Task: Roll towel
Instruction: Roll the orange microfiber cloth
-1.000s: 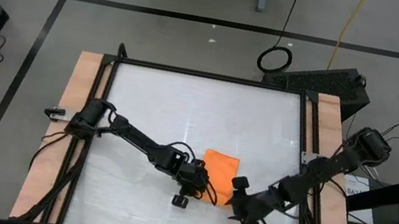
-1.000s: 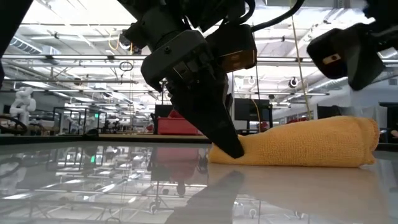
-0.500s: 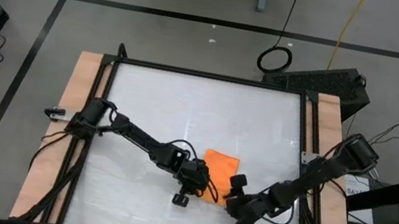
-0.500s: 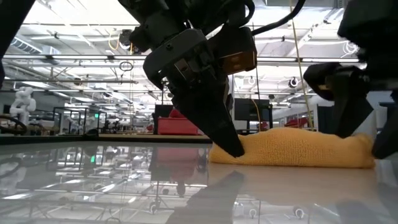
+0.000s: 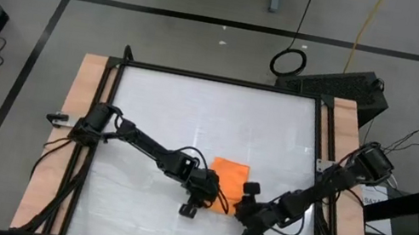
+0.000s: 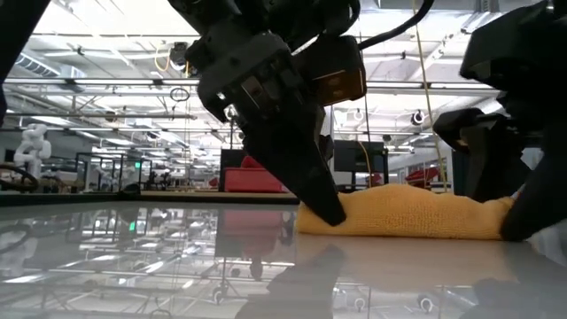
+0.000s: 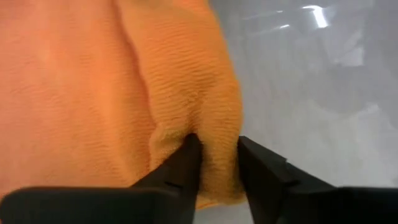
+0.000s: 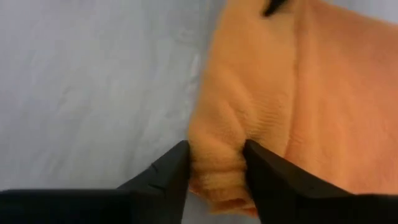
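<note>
Down low in the middle of the high view, my left gripper (image 5: pixel 210 201) and my right gripper (image 5: pixel 243 207) sit at the two near corners of the towel (image 5: pixel 228 174). The left fingers (image 7: pixel 180 168) pinch a fold of the orange cloth at its rolled edge. The right fingers (image 8: pixel 171 171) pinch the other end of that same edge the same way.

The towel lies on the white surface (image 5: pixel 193 115), a bit below the middle of the frame, with its near edge bunched into a fat lump. The far part lies flat.

I think the roll could go crooked if one arm pushes faster than the other. The cloth is soft, so it could slip out of a pinch. Then that end would flop open. The surface looks shiny, so the whole towel might just slide away instead of rolling.
</note>
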